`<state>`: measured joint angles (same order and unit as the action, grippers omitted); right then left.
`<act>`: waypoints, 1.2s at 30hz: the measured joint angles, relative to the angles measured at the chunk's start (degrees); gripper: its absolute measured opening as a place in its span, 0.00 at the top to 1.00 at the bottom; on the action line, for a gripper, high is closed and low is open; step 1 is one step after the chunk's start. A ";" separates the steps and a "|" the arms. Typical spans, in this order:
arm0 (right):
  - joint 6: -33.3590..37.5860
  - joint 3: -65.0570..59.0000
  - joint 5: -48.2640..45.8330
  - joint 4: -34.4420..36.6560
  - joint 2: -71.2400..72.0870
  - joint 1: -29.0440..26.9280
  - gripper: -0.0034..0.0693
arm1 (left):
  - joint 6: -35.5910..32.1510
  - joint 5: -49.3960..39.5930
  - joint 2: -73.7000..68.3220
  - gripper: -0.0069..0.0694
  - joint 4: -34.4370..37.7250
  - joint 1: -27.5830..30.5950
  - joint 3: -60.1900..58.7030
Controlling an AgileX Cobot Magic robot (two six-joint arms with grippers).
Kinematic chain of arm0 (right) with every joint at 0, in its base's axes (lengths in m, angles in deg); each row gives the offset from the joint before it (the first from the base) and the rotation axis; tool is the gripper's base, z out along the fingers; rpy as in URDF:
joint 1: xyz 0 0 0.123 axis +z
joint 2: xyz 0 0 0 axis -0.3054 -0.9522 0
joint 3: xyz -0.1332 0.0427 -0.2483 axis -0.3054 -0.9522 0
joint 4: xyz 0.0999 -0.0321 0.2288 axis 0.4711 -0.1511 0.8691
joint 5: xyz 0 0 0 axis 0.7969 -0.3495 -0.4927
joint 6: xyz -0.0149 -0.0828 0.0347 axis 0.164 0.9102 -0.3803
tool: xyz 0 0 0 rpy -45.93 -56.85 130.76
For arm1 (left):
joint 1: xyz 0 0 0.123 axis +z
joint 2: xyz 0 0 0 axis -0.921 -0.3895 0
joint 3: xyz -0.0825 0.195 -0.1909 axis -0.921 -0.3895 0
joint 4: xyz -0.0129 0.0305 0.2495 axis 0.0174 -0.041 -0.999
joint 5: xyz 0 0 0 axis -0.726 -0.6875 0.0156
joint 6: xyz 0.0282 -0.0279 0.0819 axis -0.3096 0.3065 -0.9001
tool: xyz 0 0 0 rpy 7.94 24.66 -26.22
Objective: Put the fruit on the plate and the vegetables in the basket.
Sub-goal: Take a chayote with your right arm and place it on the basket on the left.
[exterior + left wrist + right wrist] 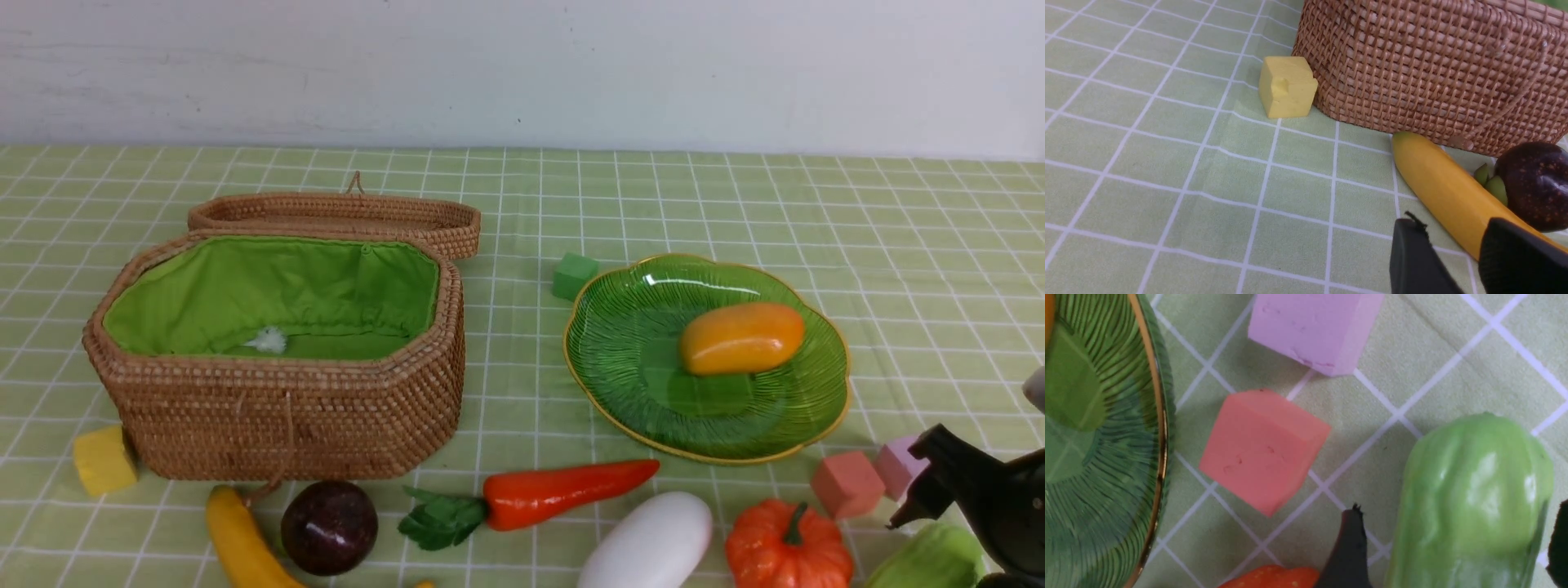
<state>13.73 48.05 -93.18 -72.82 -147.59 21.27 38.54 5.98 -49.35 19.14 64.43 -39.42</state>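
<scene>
- Front view: the mango (741, 337) is already lying on the plate (620, 359), which is sitting at 3 o'clock of the basket (277, 425), so one fruit of three is done.
- The banana (241, 543) and the purple ball (329, 527) are lying on the desk (898, 245) at 6 o'clock of the basket.
- All four vegetables are lying along the near edge: carrot (563, 490), white oblong (653, 543), pumpkin (788, 551), gourd (931, 559). None is showing inside the basket, and a white fleck (265, 339) there is too small to identify.
- Four cubes are sitting about: yellow cube (102, 460), green cube (574, 275), pink cube (847, 483), lilac cube (896, 464).
- The right gripper (914, 482) is hanging at 4 o'clock of the plate.
- Left wrist view: the left gripper (1453, 228) is hanging part open above the desk, not pinching the banana. The purple ball is lying just beside.
- Right wrist view: the right gripper is standing spread around the gourd; I cannot tell whether it is touching.
</scene>
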 joint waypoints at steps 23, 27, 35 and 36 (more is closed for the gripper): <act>11.01 2.63 -3.04 -0.60 0.58 -0.02 0.33 | 0.00 0.00 0.00 0.60 0.00 0.00 0.00; 18.32 9.22 -2.00 0.93 6.86 -0.02 0.33 | 0.00 0.00 0.00 0.60 0.00 0.00 0.00; 42.05 28.76 -1.65 13.17 7.42 7.54 0.33 | 0.00 0.00 0.00 0.60 0.00 0.00 0.00; 47.99 33.95 -1.70 17.43 4.98 10.79 0.33 | 0.00 0.00 0.00 0.60 0.00 0.00 0.00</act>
<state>61.72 82.00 -94.88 -55.39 -142.62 32.07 38.54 5.98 -49.35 19.14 64.43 -39.42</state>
